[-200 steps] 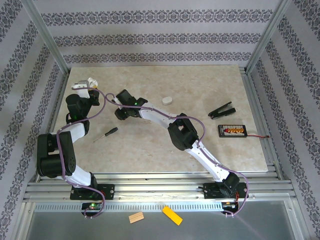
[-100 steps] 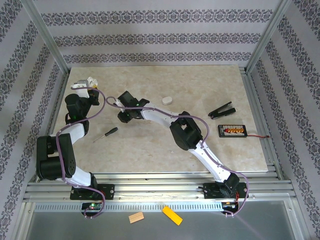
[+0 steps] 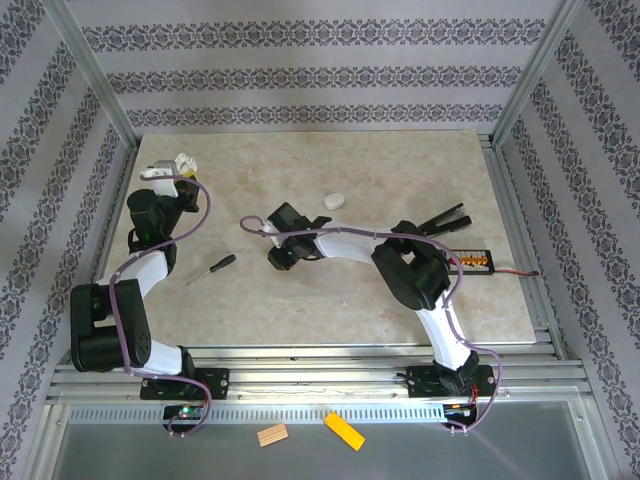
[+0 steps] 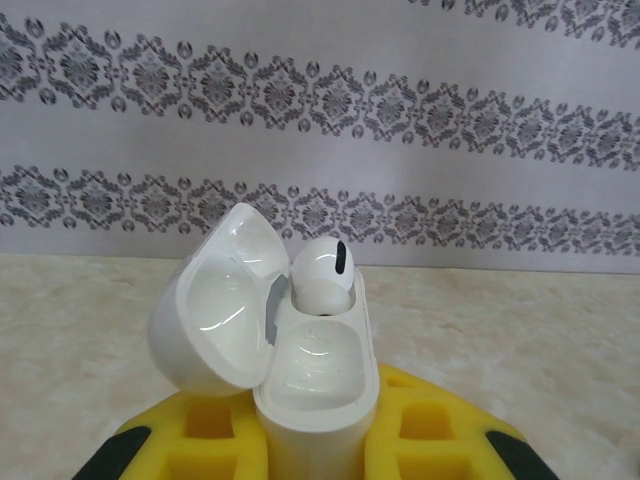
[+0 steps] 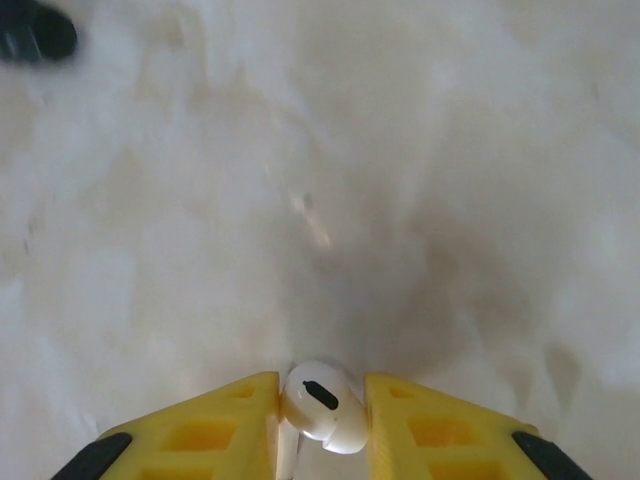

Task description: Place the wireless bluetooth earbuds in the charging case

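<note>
We could drop the earbud [image 5: 318,405] mid-carry
Right pincer [image 5: 320,395] pinches it only at its tips; left pincer [image 4: 315,440] clamps the open charging case [image 4: 320,380]

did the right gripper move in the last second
Yes. The right gripper, jaws shut on an earbud, has shifted right and toward the near edge; it now sits roughly level with the screwdriver, to its right.

Your robot test cell, aluminium frame [image 3: 97,85], patterned wall panels [image 3: 300,75], marble-look table [image 3: 300,300], two arms [image 3: 150,268] bolted to a rail [image 3: 320,375]
</note>
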Controlling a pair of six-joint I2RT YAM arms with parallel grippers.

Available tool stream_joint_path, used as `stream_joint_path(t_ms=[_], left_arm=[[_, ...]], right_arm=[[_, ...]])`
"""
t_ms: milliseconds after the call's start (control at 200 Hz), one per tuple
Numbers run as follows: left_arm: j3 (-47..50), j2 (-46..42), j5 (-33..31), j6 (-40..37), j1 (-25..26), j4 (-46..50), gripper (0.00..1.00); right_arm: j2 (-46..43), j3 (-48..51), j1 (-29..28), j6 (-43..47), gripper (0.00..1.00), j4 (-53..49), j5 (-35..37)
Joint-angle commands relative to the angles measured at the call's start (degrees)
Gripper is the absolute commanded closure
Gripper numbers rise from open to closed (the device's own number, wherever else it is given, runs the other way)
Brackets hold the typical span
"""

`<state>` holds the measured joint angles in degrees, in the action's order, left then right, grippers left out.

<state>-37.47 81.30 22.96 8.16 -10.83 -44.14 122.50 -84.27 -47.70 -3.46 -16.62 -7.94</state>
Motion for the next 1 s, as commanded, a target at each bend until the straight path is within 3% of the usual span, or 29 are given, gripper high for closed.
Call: stream_joint_path(t_ms=[0, 240, 410, 625, 874, 994], left_arm=[[2.10, -2.84, 2.43, 1.34, 2.62, -1.70, 1.00], [7.13, -7.16, 1.64, 0.31, 9.02, -3.12, 1.00], [9.73, -8.79, 0.47, -1.66, 13.28, -5.32, 1.00], [11.79, -9.23, 0.21, -2.32, 13.38, -8.19, 1.00], [15.06, -10.86, -0.79, -3.98, 13.35, -9.96, 1.00], [15.50, -11.94, -0.86, -5.25, 13.38, -9.44, 1.00]], right_arm=[[-4.45, 7.49, 1.44, -1.67, 0.72, 0.26, 1.47], [-14.13, 21.31, 2.57, -4.06, 0.70, 0.54, 2.53], [-18.31, 23.52, 3.01, -5.73, 0.64, 0.75, 2.27], [-21.53, 20.75, 4.09, -5.29, 0.45, -2.77, 1.95], [-19.20, 10.00, 4.24, 3.90, 0.46, -18.36, -5.40], [-14.35, 1.85, 3.25, 10.34, 0.48, -29.22, -3.35]])
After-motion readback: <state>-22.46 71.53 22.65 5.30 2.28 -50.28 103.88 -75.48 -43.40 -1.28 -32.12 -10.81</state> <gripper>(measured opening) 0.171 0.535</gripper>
